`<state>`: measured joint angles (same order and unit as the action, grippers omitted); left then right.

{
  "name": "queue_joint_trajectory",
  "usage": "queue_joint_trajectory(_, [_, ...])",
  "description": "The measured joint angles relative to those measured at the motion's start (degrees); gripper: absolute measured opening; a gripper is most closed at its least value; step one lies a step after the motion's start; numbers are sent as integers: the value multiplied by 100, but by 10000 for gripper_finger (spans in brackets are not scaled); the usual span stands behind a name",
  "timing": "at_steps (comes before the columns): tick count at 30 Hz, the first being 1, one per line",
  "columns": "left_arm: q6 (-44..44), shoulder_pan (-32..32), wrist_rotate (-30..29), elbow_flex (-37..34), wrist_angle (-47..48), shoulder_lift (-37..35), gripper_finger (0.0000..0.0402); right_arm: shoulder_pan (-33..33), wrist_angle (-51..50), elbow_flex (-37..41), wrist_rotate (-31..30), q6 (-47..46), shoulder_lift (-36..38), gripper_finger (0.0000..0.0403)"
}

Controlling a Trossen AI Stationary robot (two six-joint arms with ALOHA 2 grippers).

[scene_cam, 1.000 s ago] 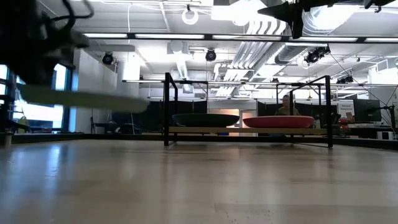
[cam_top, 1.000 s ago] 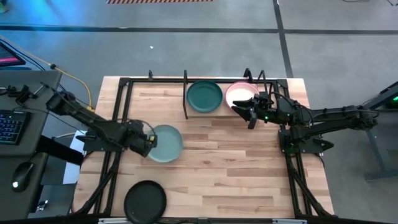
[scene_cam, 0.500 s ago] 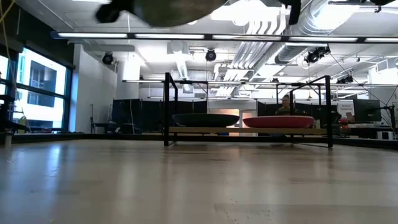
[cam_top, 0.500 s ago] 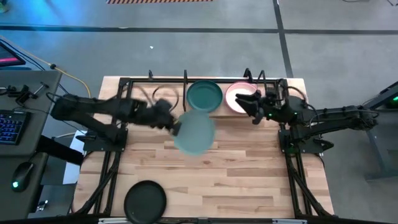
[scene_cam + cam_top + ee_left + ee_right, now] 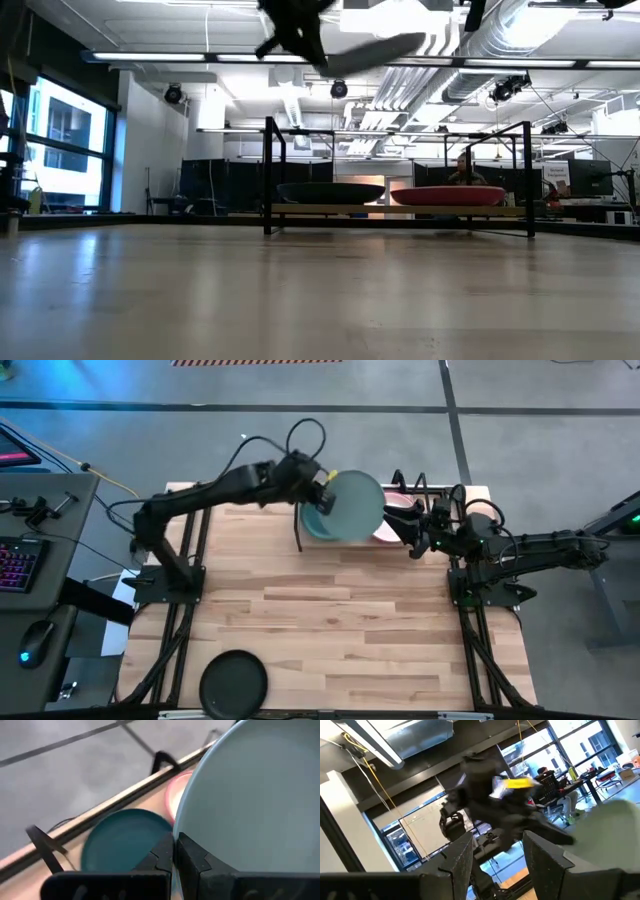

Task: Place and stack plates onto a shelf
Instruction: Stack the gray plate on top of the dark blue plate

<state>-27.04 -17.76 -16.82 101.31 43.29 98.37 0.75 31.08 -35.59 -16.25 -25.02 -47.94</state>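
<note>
**Plates at shelf — sage plate aloft**

Left hand (image 5: 322,481): clenched on the rim of the pale sage plate (image 5: 355,507), carrying it in the air over the shelf (image 5: 400,210) at the table's (image 5: 340,630) far edge. In the left wrist view the fingers (image 5: 192,857) pinch the plate's edge.

Dark teal plate (image 5: 122,840): lying on the shelf, partly under the sage plate in the high view.

Cream-pink plate (image 5: 176,795): on the shelf just beside the teal one.

Black plate (image 5: 234,682): on the table's near edge, well apart from the shelf.

Right hand (image 5: 410,528): fingers apart, grasping nothing, beside the pink plate.

Writing or labels — none legible.
</note>
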Motion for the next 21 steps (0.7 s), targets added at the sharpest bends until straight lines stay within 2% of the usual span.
queue_joint_trajectory(8, [162, -669, 197, -10, 200, 875, 0, 0, -1, 0, 4, 0, 0, 156])
queue_joint_trajectory(15, [164, -893, 256, -10, 298, 1336, 0, 0, -86, 4, 20, -42, 0, 156])
queue_joint_trajectory(21, [172, -898, -108, -10, 483, 1528, 0, 0, -138, 7, 17, -44, 0, 156])
